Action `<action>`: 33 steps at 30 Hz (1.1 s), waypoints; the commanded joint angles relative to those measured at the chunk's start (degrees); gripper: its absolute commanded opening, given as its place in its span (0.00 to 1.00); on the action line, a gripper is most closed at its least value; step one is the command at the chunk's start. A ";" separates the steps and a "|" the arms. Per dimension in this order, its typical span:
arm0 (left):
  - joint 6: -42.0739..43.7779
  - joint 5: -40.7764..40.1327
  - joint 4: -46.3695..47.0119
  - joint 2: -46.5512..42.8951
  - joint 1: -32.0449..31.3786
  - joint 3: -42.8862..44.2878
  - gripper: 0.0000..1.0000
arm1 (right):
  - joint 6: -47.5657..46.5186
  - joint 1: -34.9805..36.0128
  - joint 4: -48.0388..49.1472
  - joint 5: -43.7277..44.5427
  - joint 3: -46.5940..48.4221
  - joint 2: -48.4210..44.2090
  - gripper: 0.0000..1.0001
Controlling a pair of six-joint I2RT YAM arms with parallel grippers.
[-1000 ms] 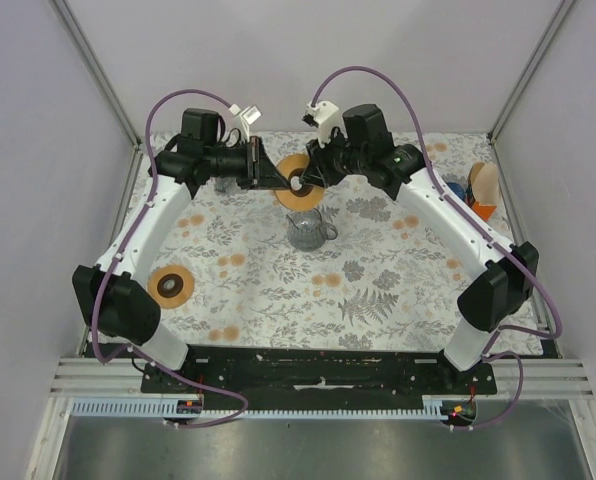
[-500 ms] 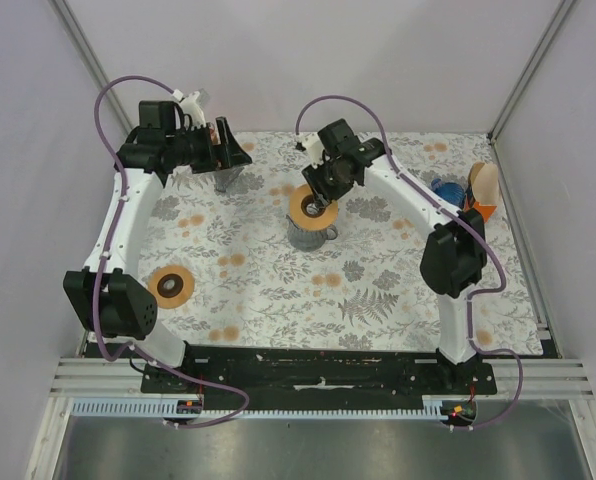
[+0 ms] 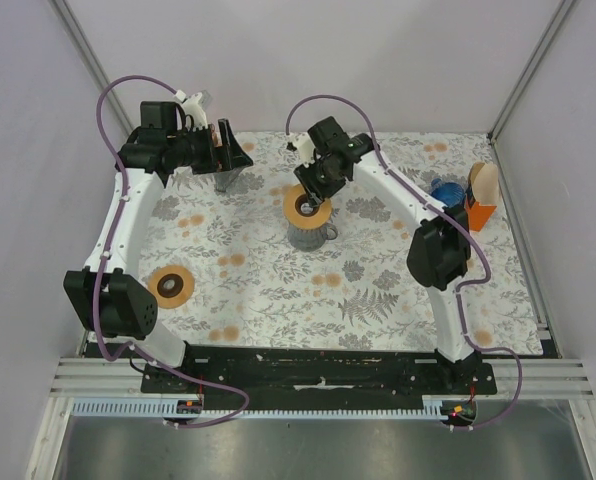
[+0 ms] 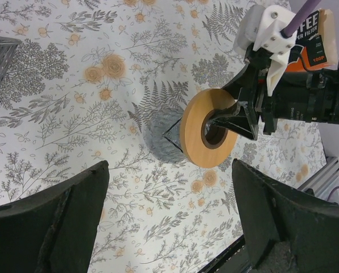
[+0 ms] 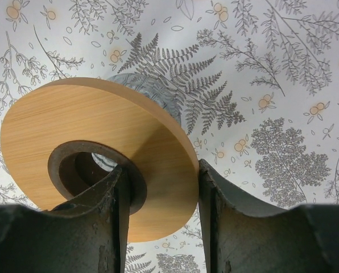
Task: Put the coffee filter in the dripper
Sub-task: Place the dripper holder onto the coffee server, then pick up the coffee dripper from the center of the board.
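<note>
Presently: right gripper (image 5: 161,187), clamped on tilted wooden ring (image 5: 90,119), holds it directly over grey dripper (image 3: 310,236), apparently to seat it as a collar. Left gripper (image 4: 169,224), fingers apart, waits left of dripper. Coffee filter box (image 3: 483,196) stands far right of dripper, untouched.

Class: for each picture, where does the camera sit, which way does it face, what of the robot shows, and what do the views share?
Top: fixed above and behind the bases, facing down on the table; both whole arms show.
Left wrist: on the left arm, facing down and across at the right hand gripping a wooden ring above a grey cup; the open left hand frames it.
Right wrist: on the right arm, facing down past its own fingers pinching the ring.
Shared: all three show ring and cup.
</note>
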 commanded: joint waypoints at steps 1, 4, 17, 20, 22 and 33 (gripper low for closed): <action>2.70 0.95 0.12 -0.56 0.29 1.33 0.93 | -1.24 1.37 -1.40 -0.05 2.39 2.00 0.33; 2.70 1.39 -0.23 -0.30 0.30 1.77 0.93 | -1.33 1.98 -1.40 0.13 2.74 2.80 0.50; 3.84 1.83 -0.76 -0.65 0.65 1.95 0.94 | -1.68 2.07 -1.93 4.34 3.62 -5.89 0.84; 5.33 -0.79 -0.67 0.31 0.73 1.94 0.94 | -1.77 1.81 -1.58 6.01 2.22 -9.93 0.88; 6.38 -5.09 -0.50 1.63 0.65 2.47 0.94 | -1.34 1.29 -0.70 8.63 0.38 -12.92 0.89; -3.88 -37.33 9.61 21.91 0.73 15.46 0.96 | 3.06 -2.32 11.08 14.89 -23.00 -29.89 0.91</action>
